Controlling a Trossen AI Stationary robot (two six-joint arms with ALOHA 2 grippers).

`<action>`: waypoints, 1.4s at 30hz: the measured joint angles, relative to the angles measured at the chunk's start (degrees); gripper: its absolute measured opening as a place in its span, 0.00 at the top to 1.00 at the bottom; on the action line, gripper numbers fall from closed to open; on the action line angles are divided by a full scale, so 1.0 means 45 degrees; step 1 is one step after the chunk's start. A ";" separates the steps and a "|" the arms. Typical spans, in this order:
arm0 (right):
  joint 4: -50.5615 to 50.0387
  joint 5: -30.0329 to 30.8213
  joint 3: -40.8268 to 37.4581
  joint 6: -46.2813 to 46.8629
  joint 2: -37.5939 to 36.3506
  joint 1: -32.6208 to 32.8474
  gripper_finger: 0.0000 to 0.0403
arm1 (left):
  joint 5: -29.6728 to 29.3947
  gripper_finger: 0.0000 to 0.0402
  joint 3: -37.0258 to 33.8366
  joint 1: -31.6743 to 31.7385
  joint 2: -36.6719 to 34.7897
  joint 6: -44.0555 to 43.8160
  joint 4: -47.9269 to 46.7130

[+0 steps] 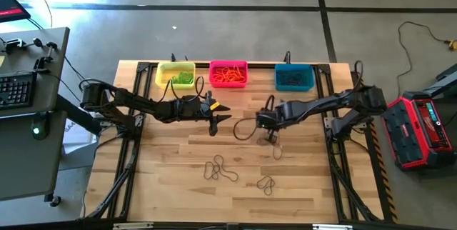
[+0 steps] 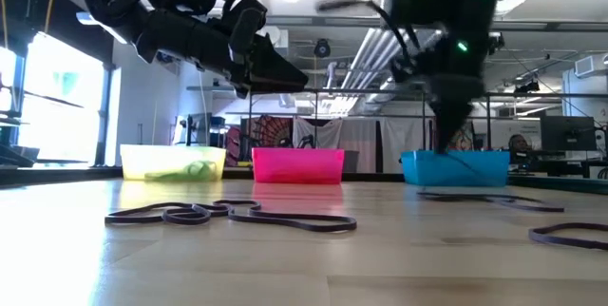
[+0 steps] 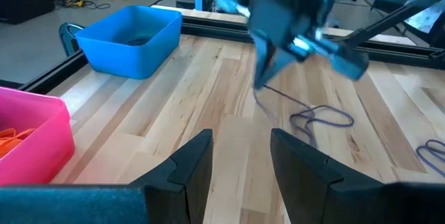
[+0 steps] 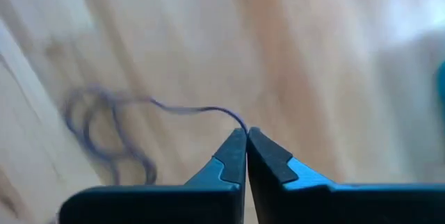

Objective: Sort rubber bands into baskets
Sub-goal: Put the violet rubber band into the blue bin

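Dark rubber band (image 4: 111, 130) pinched by right end effector (image 4: 247, 135) over middle of table.

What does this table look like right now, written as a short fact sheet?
Surface: wooden table
Baskets: yellow basket, pink basket and blue basket in a row along the far edge
Loose bands: dark rubber bands on the near half of the table
Right gripper: shut on a dark band, low over the table's middle
Left gripper: open, empty, raised in front of the yellow and pink baskets
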 joint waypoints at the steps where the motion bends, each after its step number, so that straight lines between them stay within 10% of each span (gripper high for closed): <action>1: -0.0074 0.0307 0.0323 -0.0208 -0.0003 -0.0042 0.99 | 0.0000 0.66 0.0000 0.0000 0.0000 0.0000 0.0000; 16: -0.5940 0.6053 0.4055 -0.0807 -0.0024 -0.1664 1.00 | 0.0000 0.66 0.0000 0.0000 0.0000 0.0078 0.0048; 26: -0.4729 0.7786 0.4079 -0.2866 -0.0068 -0.5057 1.00 | 0.0000 0.66 0.0000 0.0000 0.0000 0.0100 0.0063; 42: 0.1141 0.5434 0.1182 -0.6543 -0.0131 -0.8873 1.00 | -0.0494 0.66 0.0000 0.0000 0.0000 0.0321 0.0480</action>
